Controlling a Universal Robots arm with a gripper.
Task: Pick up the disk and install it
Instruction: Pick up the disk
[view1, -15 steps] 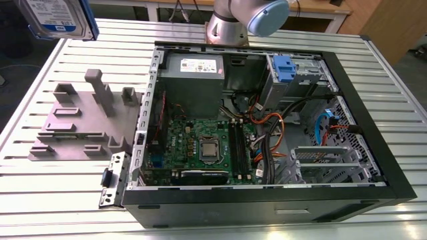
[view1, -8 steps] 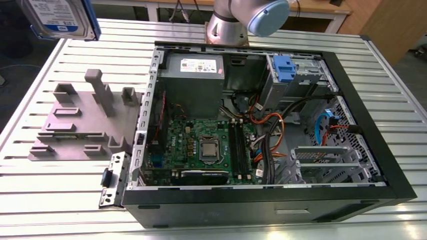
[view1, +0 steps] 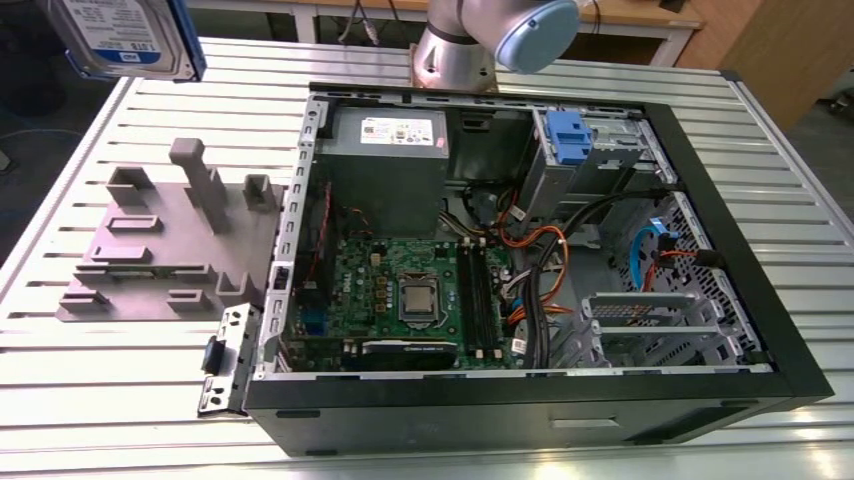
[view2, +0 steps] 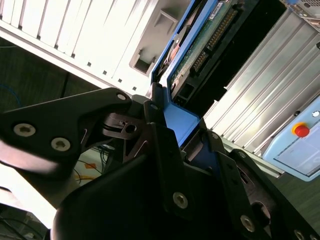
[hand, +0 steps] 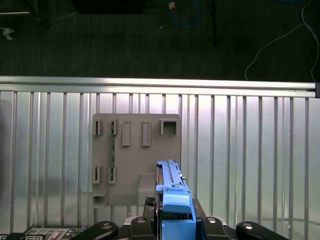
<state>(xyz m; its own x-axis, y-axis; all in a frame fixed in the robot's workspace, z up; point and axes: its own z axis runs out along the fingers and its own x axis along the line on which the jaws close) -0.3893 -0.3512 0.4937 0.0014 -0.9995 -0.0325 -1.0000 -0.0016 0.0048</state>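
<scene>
Disk (view1: 120, 35) in its blue carrier hangs in the air over the tabletop's (view1: 134, 400) far corner at the exterior view's left, label towards the camera. In both wrist views the gripper (view2: 181, 131) is clamped on the carrier's end, its fingers (view2: 155, 125) set narrow. Near the tabletop's left edge sits a grey fixture (view1: 167, 245) with upright posts. Just beside it to the right lies the open computer case (view1: 747, 250), motherboard (view1: 400, 290) facing up, the arm's base (view1: 461, 50) standing at the far edge

Ribbed metal table (view1: 120, 425); dark floor (hand: 125, 40); wooden desk (view1: 627, 14) behind.
</scene>
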